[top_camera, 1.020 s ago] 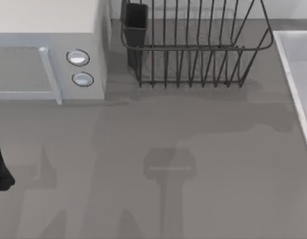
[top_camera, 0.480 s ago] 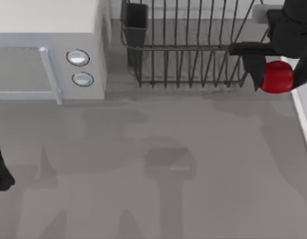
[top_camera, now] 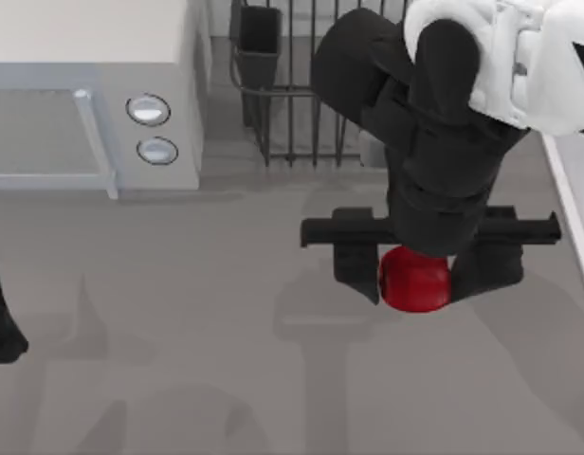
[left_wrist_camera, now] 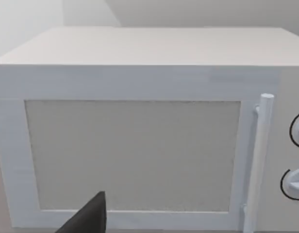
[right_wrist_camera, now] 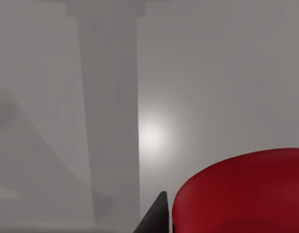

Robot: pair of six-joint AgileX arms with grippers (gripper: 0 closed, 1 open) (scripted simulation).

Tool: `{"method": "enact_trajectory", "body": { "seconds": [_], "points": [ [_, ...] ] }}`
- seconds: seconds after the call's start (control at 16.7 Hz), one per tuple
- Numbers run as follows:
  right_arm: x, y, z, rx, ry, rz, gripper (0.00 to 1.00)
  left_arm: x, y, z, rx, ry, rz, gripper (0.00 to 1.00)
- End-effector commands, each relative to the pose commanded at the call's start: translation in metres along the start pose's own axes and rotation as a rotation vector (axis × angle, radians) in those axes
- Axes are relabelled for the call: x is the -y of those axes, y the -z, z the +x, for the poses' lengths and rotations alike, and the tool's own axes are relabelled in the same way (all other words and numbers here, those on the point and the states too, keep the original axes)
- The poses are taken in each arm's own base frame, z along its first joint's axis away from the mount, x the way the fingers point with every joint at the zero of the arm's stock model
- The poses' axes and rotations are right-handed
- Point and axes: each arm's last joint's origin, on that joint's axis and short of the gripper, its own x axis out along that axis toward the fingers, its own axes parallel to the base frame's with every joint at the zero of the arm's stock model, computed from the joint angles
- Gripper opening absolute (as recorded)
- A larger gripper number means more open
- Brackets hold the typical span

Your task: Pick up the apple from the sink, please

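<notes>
Over the open grey desk [top_camera: 178,284], right of centre, the right end effector [top_camera: 415,275] hangs with its fingers clamped on the apple [top_camera: 414,280], clear of the sink [top_camera: 569,194] at the right edge. Judgement: pick essentially done; hold the squeeze steady and avoid swinging, since the glossy rounded fruit could slip. Dish rack [top_camera: 292,104] at the back carries a dark cup [top_camera: 261,33]; its contents not readable. Microwave [top_camera: 93,95] door closed. Left arm parked at the left edge.
</notes>
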Motion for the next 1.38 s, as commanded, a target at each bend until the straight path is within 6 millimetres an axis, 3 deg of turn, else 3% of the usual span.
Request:
{"method": "enact_trajectory", "body": {
  "seconds": [0.12,0.48,1.02,1.38],
  "points": [
    [-0.005,0.011,0.001,-0.002,0.002,-0.001,0.00,0.000,0.000,0.000,0.000,0.000,0.000,1.00],
    [-0.006,0.010,0.007,-0.007,0.006,0.003,0.00,0.000,0.000,0.000,0.000,0.000,0.000,1.00],
    [-0.007,0.010,0.103,0.002,-0.002,-0.001,0.00,0.000,0.000,0.000,0.000,0.000,0.000,1.00],
    [-0.005,0.012,0.111,-0.002,0.002,-0.001,0.00,0.000,0.000,0.000,0.000,0.000,0.000,1.00]
  ]
}}
